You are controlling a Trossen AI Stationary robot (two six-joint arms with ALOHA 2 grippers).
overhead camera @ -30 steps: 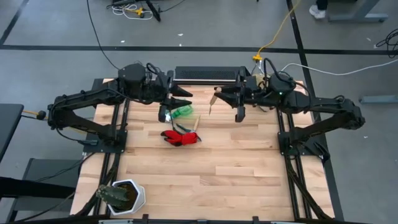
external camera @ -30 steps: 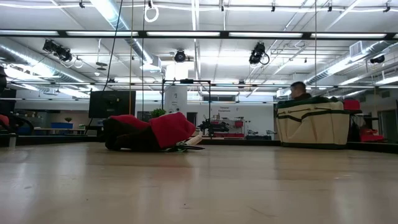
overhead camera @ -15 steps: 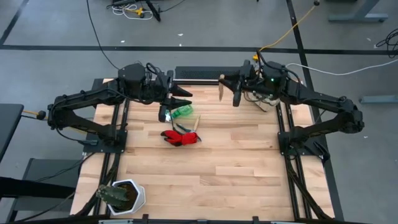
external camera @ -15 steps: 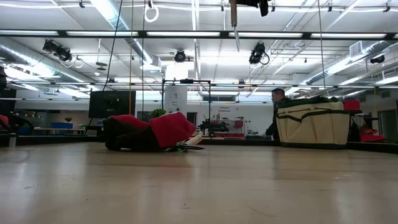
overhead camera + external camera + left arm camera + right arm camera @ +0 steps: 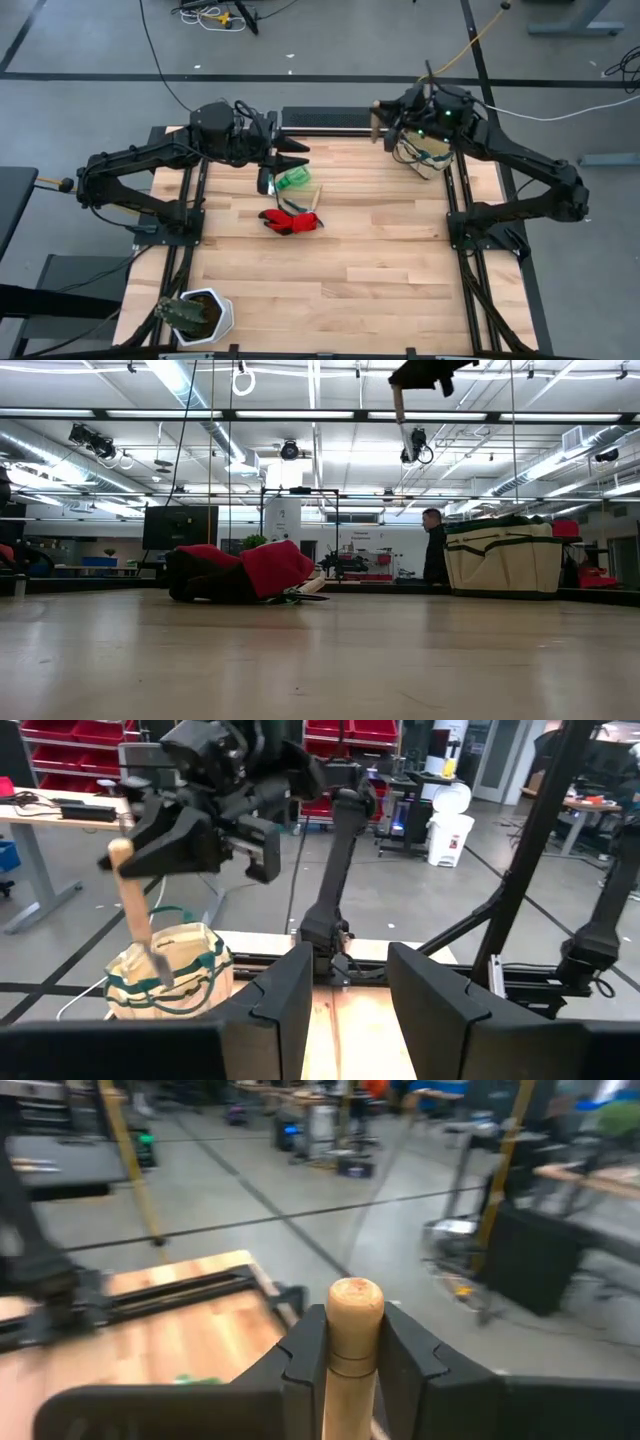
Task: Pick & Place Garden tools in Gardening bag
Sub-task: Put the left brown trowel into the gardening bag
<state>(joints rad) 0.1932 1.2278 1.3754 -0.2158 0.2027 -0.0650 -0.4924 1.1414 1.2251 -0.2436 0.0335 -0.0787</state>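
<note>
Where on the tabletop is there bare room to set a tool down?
The wood between the red glove and the white pot lies bare, as does the stretch from the glove across to the table's right rail. It is crowded around the green watering vessel and by the gardening bag.

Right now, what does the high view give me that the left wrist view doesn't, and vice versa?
Only the high view: the red glove and the green watering vessel lying on the table, the white pot at the near left corner, and the left gripper above the vessel.

Only the left wrist view: the room beyond, with red bins and a white bin.

Both: the right gripper, shut on a wooden-handled tool, moving to the left of the gardening bag at the table's far right corner.
</note>
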